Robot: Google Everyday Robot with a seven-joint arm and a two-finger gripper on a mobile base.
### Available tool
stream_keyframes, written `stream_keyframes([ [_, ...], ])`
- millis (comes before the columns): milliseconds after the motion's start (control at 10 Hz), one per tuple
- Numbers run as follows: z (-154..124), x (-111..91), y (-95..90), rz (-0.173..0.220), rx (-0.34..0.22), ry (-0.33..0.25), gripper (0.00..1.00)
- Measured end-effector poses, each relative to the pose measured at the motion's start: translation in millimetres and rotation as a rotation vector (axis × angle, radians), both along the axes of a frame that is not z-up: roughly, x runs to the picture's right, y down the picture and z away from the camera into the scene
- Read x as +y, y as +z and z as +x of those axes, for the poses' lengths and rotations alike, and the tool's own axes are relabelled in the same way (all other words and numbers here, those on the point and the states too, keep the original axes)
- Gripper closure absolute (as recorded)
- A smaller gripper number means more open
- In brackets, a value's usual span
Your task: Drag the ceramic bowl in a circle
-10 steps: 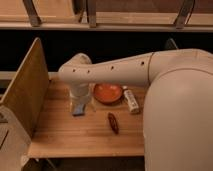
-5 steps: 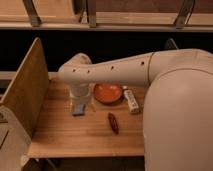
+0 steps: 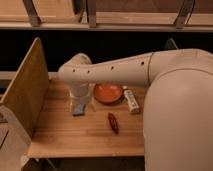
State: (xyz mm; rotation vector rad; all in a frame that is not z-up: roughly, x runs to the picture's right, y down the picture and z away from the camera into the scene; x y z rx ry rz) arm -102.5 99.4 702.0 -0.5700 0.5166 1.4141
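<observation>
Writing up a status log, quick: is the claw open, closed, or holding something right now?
Claw: part open. It is above the table, just left of the orange bowl.

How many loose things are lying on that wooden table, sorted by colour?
Orange-red: 1, the bowl
White: 1, a small oblong packet
Dark red-brown: 1, a short stick-like thing
Blue: 1, a small thing under the gripper
Total: 4
Not counted: the gripper, at the arm's end, hovering just left of the bowl.
</observation>
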Motion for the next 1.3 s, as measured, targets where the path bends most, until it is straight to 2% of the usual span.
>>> stream_keyframes([
  [200,35,-16,-1.3,0.041,0.041,-0.084,0.35],
  [500,67,-45,-7.3,0.093,0.067,-0.162,0.35],
  [600,72,-52,-9.3,0.105,0.075,-0.173,0.35],
  [1100,71,-52,-8.5,0.108,0.075,-0.175,0.35],
  [1300,80,-50,-2.4,0.117,0.111,-0.173,0.35],
])
